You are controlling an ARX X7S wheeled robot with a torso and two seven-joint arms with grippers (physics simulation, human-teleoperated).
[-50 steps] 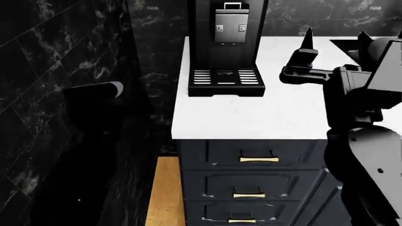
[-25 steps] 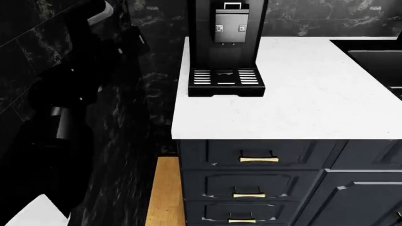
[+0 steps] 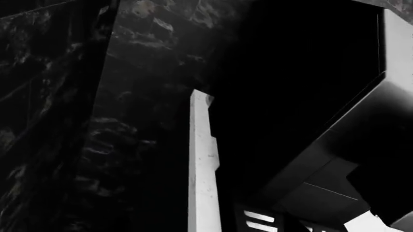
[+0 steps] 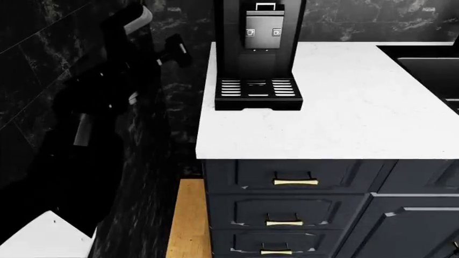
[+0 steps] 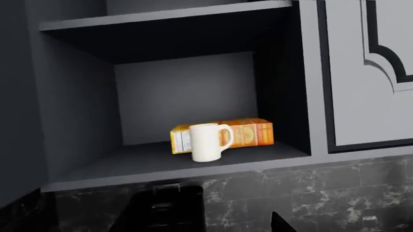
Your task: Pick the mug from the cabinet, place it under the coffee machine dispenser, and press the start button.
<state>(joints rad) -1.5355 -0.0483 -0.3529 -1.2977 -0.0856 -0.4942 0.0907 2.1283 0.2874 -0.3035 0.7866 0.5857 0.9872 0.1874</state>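
Observation:
The cream-white mug (image 5: 208, 141) stands upright on the shelf of an open dark grey cabinet (image 5: 174, 166), its handle to one side, seen only in the right wrist view. My right gripper (image 5: 210, 226) is well short of it, about level with the shelf; one dark fingertip (image 5: 281, 223) shows off to the side and nothing is between the jaws. The black coffee machine (image 4: 259, 48) stands on the white counter (image 4: 337, 118), with its dispenser (image 4: 262, 29) above the slotted drip tray (image 4: 258, 88). My left gripper (image 4: 175, 51) hangs left of the machine, too dark to read.
An orange carton (image 5: 248, 132) lies behind the mug. A shut cabinet door (image 5: 371, 72) is next to the opening. Drawers with brass handles (image 4: 295, 181) sit under the counter, a sink (image 4: 434, 70) at its right end, a black marble wall (image 4: 43, 80) at left.
The right arm has left the head view, where it stood over the counter a second ago. The left arm has risen at the left and moved toward the machine's side.

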